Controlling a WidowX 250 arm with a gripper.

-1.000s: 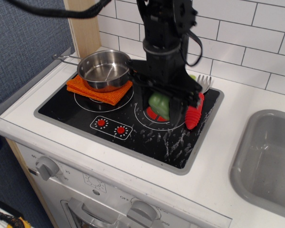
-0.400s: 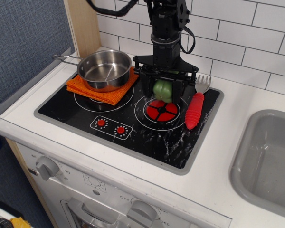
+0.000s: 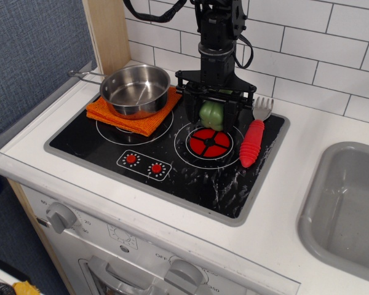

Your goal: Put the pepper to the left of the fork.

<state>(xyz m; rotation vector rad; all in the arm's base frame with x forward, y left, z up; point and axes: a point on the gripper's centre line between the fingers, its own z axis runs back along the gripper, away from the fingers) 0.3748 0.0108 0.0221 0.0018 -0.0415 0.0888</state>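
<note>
A white bench [image 3: 307, 132] with a black glass hob [image 3: 166, 157] set into it stands against a wall of white tiles [image 3: 332, 43], with a pale wooden post [image 3: 107, 34] rising at the back left corner. A blue-grey textured panel [image 3: 31, 55] fills the left side, and a grey sink [image 3: 347, 209] is sunk into the bench at the right. Grey knobs [image 3: 61, 216] line the white front below the hob.

A polished steel pan [image 3: 135, 91] shone at upper left on a matt orange cloth [image 3: 130, 116]. The stovetop [image 3: 166, 155] was glossy black, streaked white. The pepper [image 3: 211, 115] looked like smooth green plastic; the fork [image 3: 254, 133] had a ribbed red plastic handle. Glossy white tiles [image 3: 307, 46] lined the back.
</note>
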